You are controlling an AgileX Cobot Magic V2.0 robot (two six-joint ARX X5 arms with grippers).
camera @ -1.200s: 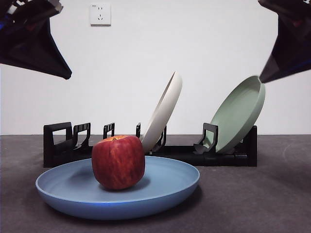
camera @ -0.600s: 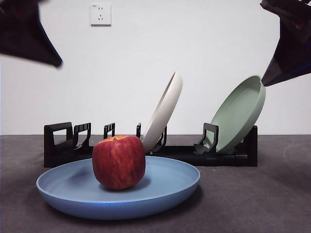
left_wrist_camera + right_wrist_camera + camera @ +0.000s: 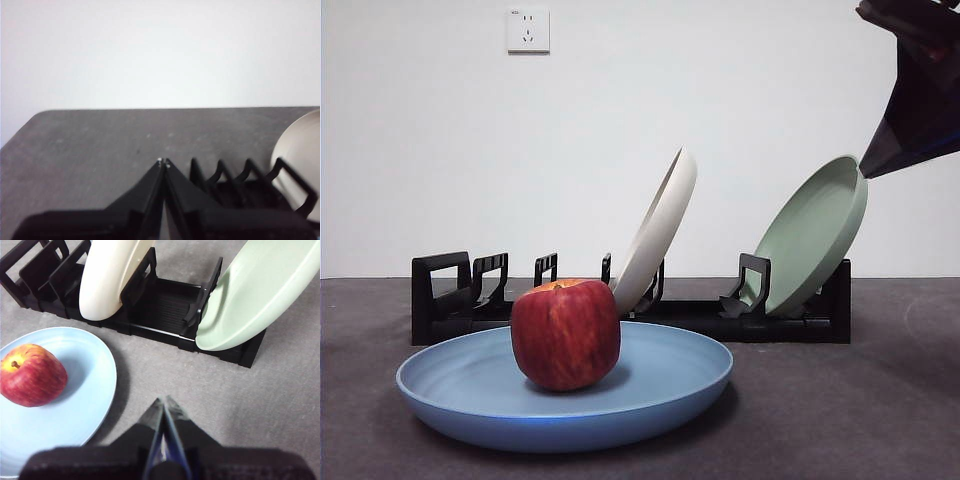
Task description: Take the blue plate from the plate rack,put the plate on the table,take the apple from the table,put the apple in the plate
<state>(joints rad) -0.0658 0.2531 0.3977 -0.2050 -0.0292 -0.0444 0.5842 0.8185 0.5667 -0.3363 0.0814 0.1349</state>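
Worktop (image 3: pixel 880 420): dark grey, scuffed; carries every item below.

Plate rack (image 3: pixel 450 300): black, stands behind the blue plate; holds a cream plate (image 3: pixel 658 232) and a green plate (image 3: pixel 812 236), both leaning in their slots.

Blue plate (image 3: pixel 650 385): lies flat on the worktop in front of the rack.

Apple (image 3: pixel 566 333): red, sits inside the blue plate, near its centre.

Left end effector (image 3: pixel 163 162): jaws clenched together, empty, out to the left of the rack.

Right end effector (image 3: pixel 164 404): jaws pressed closed, empty, over bare worktop between blue plate and rack.

Judgement: task appears complete. Any retreat should go upward, clear of the leaning green plate, leaving the apple undisturbed.
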